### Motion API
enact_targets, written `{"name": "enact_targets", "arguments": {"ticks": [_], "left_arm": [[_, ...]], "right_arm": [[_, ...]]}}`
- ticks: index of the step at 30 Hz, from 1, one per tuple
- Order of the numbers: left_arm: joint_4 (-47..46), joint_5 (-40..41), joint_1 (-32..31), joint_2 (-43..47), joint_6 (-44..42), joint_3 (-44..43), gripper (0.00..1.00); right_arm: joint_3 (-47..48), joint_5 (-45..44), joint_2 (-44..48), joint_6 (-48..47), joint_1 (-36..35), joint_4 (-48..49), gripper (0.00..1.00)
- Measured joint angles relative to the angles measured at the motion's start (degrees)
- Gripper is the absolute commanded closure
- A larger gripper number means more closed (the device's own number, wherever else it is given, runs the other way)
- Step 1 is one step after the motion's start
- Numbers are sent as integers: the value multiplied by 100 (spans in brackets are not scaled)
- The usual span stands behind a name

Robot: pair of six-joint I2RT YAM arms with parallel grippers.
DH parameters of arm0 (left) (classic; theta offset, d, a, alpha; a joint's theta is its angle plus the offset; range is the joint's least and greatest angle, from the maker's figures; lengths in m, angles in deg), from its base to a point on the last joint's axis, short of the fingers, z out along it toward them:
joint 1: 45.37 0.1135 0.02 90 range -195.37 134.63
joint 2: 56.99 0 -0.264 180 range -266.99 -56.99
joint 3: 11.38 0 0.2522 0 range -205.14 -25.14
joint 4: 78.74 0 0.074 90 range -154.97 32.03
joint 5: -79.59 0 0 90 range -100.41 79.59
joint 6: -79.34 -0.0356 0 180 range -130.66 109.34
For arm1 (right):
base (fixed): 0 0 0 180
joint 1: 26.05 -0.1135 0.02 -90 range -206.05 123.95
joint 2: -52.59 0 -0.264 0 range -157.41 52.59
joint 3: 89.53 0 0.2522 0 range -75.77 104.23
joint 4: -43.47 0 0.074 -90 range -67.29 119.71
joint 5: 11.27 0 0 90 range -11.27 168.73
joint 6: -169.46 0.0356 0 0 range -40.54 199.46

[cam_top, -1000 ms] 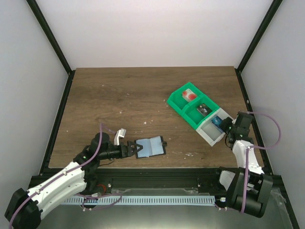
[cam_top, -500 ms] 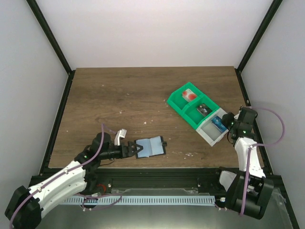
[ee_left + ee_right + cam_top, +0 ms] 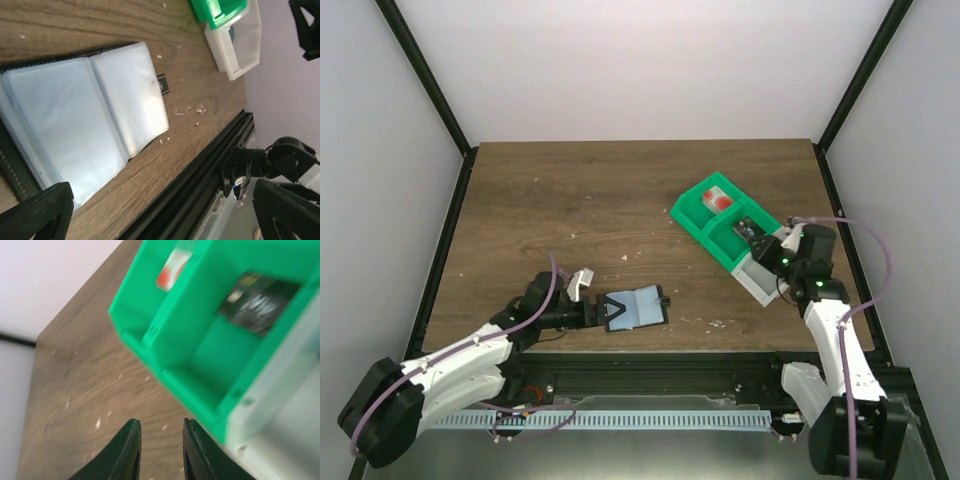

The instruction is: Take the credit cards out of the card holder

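The card holder (image 3: pixel 640 306) lies open on the table near the front edge, pale blue-grey inside up; it fills the left wrist view (image 3: pixel 85 125), with its small black tab (image 3: pixel 163 84) on the far edge. My left gripper (image 3: pixel 608 312) is open at the holder's left edge, its fingers spread wide (image 3: pixel 160 200). A white credit card with a red blotch (image 3: pixel 717 199) lies in the green tray's far compartment (image 3: pixel 171 267). A dark card (image 3: pixel 750 228) lies in the middle compartment (image 3: pixel 255 302). My right gripper (image 3: pixel 760 246) hovers over the trays, slightly open and empty (image 3: pixel 161 432).
The green tray (image 3: pixel 700 222) and the white tray (image 3: pixel 760 282) joined to it stand at the right of the table. The white tray (image 3: pixel 245 50) holds something blue. Pale crumbs dot the wood. The black frame rail (image 3: pixel 660 370) runs along the front edge.
My right arm has swung left, from beside the white tray to above the trays. My left gripper has edged right, closer onto the holder's left edge.
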Motion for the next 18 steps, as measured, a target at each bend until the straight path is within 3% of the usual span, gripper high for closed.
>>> {"name": "enact_targets", "arguments": {"ticks": [11, 18], "left_arm": [[-1665, -94, 118, -737, 640, 323, 0], [-2741, -334, 713, -970, 1246, 846, 0]], "right_arm": [[-542, -17, -352, 802, -2465, 511, 72], [-560, -59, -1259, 1091, -3764, 1235, 70]]}}
